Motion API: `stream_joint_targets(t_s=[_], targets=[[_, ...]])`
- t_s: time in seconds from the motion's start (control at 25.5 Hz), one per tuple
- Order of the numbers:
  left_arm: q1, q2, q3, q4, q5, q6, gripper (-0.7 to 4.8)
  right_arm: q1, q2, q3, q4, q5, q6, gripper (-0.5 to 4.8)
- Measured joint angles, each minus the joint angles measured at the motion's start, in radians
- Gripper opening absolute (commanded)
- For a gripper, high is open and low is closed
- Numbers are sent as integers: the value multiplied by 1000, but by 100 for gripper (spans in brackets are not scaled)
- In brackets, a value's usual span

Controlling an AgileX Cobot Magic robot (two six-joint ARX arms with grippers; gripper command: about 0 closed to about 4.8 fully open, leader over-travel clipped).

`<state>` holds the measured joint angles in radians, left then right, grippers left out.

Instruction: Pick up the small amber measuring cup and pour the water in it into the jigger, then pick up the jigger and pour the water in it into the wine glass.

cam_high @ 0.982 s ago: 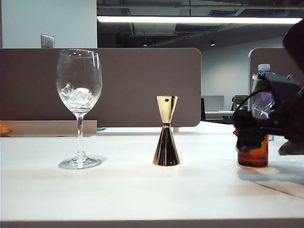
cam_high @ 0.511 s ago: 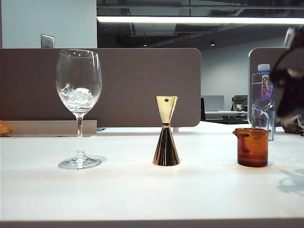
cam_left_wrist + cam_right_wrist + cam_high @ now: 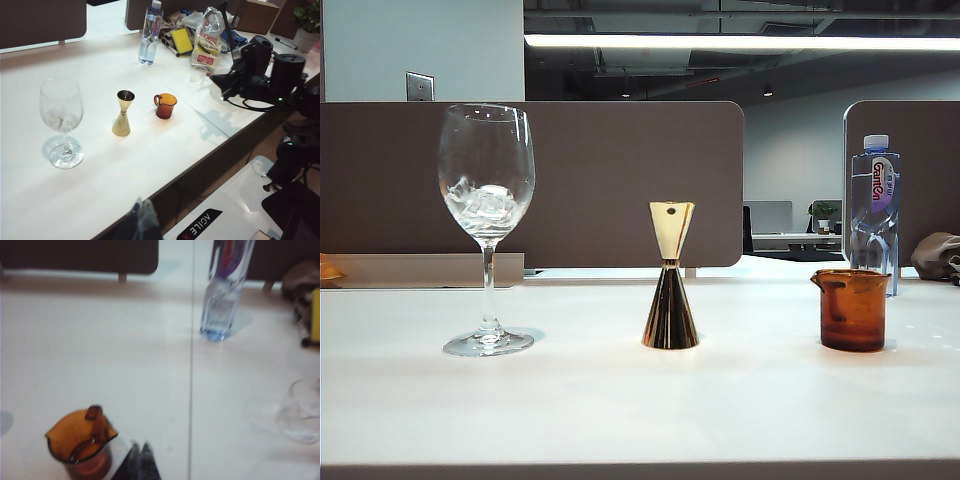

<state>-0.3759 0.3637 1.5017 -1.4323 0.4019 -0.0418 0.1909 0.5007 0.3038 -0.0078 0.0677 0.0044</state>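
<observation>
While both pincers sit pinched closed, left pincer (image 3: 141,220) off the white counter (image 3: 620,400), right pincer (image 3: 140,462) hovers beside the short amber glass cup (image 3: 80,447), gripping nothing.

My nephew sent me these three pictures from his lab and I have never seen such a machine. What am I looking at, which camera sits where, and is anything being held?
It is a two-armed robot at a white table. One picture comes from a camera level with the table. The other two come from cameras on each arm's wrist.

On the table, seen from that level camera, stand a wine glass with ice, a gold jigger, a small amber cup and, behind it, a water bottle.

The left tool hangs near the table's edge, its tips together. The right tool is shut beside the amber cup. Neither holds anything. The left wrist picture also shows the right arm over the table.
</observation>
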Motion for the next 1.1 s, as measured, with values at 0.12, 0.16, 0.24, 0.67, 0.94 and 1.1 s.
stream_joint_targets(t_s=[0.12, 0.16, 0.24, 0.67, 0.94, 1.1], targets=[[0, 0, 0, 0, 0, 0, -2, -66, -87, 0, -31, -31, -10, -5], [0, 0, 0, 0, 0, 0, -2, -93, -122, 0, -71, -54, -10, -5], [0, 0, 0, 0, 0, 0, -2, -108, -158, -9, -107, -70, -8, -5], [0, 0, 0, 0, 0, 0, -2, 94, 328, -19, 345, -401, 99, 13], [0, 0, 0, 0, 0, 0, -2, 344, 741, 59, 617, -281, 14, 144], [0, 0, 0, 0, 0, 0, -2, 343, 885, 109, 672, -270, 12, 236]])
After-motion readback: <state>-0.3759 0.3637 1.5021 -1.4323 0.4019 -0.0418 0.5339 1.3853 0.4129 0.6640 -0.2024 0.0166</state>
